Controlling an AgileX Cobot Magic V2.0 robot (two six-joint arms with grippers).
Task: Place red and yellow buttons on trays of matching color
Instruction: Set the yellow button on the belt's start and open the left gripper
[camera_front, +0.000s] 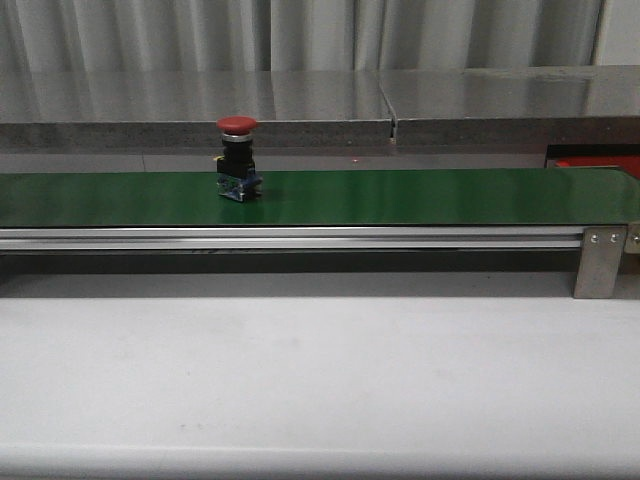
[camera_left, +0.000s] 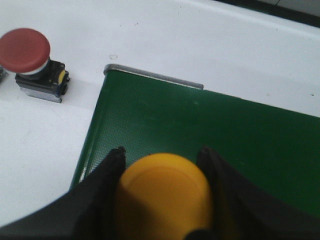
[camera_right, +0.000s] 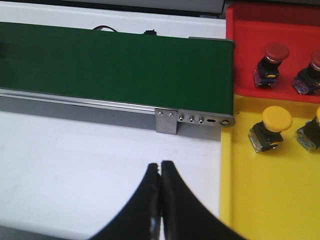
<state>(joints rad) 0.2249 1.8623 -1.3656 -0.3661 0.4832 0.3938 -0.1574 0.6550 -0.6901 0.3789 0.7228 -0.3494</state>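
Above the end of the green belt (camera_left: 210, 135), the left gripper (camera_left: 165, 165) clasps a yellow button (camera_left: 165, 197) between its fingers, with a red button (camera_left: 30, 62) standing on the white bench (camera_left: 200, 45) just off the belt's corner. The right gripper (camera_right: 160, 172) hangs clenched and empty over the bench, near the yellow tray (camera_right: 260, 200) and red tray (camera_right: 245, 45), each carrying matching buttons. Another red-capped button (camera_front: 238, 160) stands upright on the belt.

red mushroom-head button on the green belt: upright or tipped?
Upright. In the front view the red mushroom-head push button stands on its dark base on the long green conveyor belt, its red cap on top and level.
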